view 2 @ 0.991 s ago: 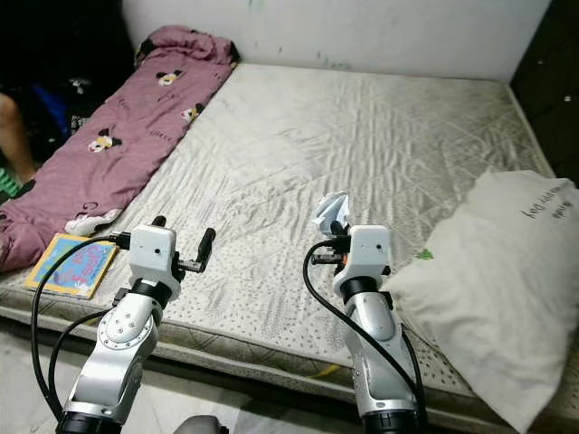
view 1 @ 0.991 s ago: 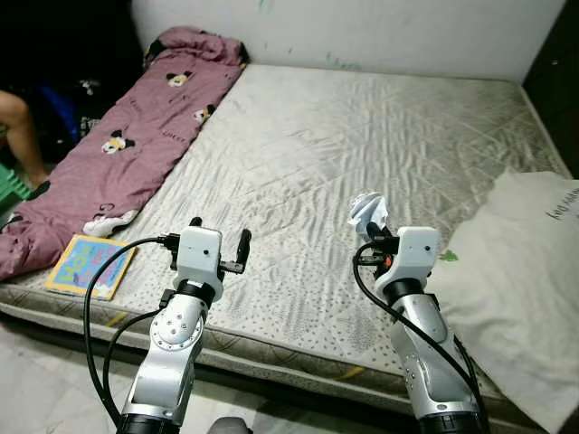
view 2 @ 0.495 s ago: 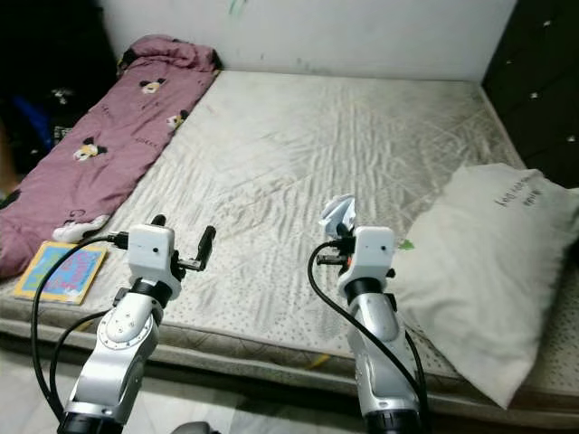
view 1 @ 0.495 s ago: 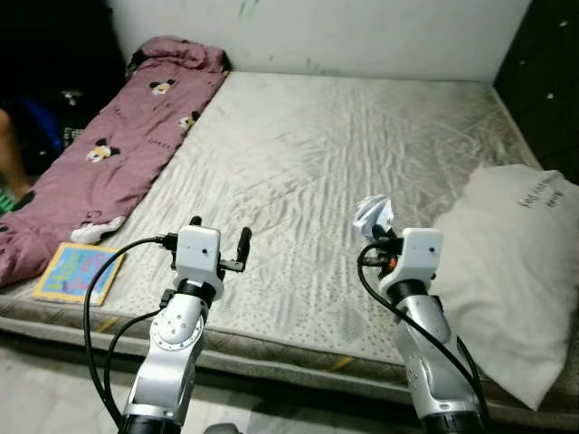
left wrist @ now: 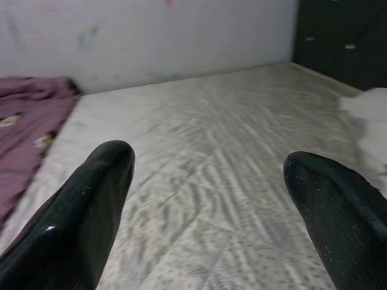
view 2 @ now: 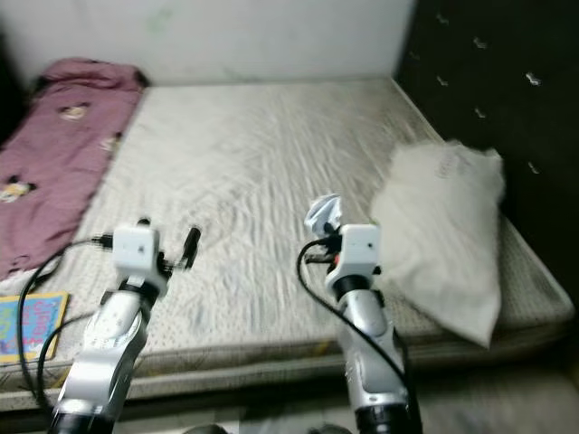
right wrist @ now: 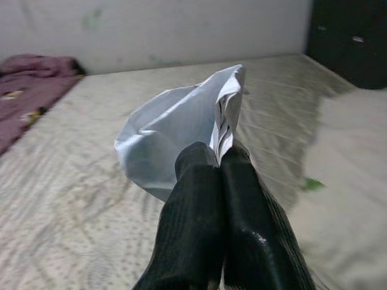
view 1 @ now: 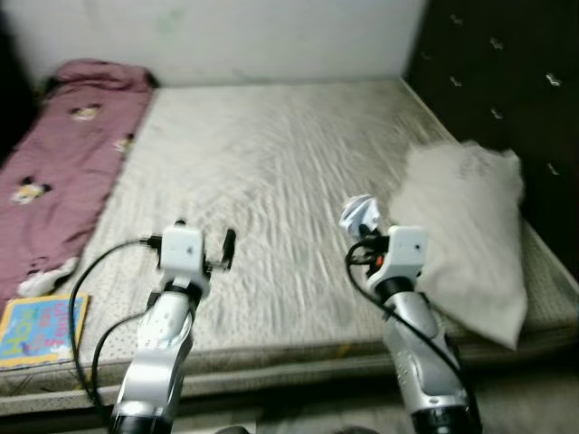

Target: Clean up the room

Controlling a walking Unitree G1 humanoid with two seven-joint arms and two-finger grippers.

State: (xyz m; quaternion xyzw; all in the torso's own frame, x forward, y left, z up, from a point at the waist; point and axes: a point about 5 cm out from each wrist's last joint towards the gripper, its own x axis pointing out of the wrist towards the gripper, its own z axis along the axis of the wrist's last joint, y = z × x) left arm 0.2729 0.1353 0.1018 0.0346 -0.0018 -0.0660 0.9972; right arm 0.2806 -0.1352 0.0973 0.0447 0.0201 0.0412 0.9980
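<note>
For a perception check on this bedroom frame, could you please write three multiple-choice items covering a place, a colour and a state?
1. Where does the white pillow lie?
A. on the mattress, on the robot's right
B. on the floor
C. on the blanket

2. What colour is the cartoon-print blanket?
A. green
B. mauve pink
C. black

3. What state is the right end effector in?
A. open, holding nothing
B. shut on a book
C. shut on crumpled paper

Answers: 1 A, it rests by the dark headboard side; 2 B, seen along the mattress's left edge; 3 C, the right wrist view shows the fingers pinching it.
</note>
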